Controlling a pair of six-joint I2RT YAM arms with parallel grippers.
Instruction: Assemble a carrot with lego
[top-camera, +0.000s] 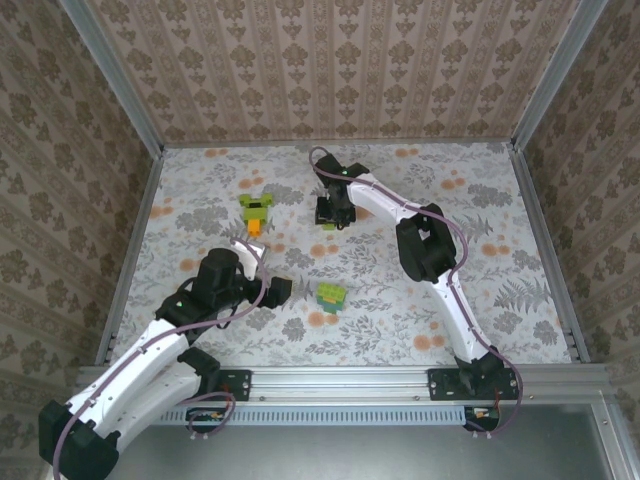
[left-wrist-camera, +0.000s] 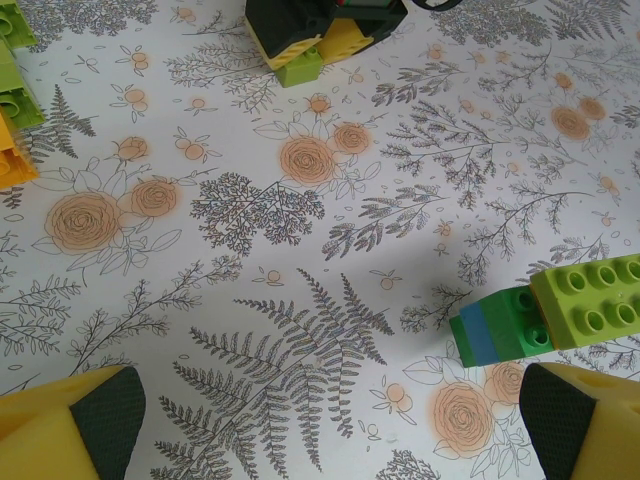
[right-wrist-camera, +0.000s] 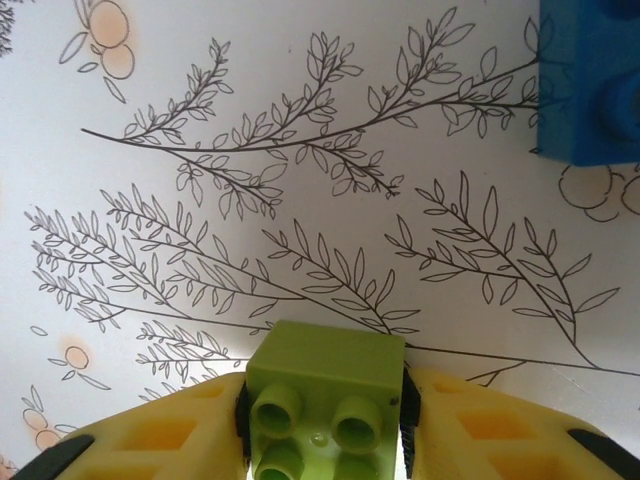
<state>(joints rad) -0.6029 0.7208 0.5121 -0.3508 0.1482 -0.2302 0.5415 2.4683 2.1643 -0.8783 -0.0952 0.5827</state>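
One lime-green brick (right-wrist-camera: 320, 360) is sitting pinched between the pads of the right end effector (right-wrist-camera: 325, 400), which is down at the counter, well to the right of the carrot (top-camera: 256, 212). The left end effector (top-camera: 278, 290) is gaping wide, on the near side of the carrot. With so shallow a hold, the brick may be twisting loose, and an off-centre press risks shoving the unbraced carrot aside.
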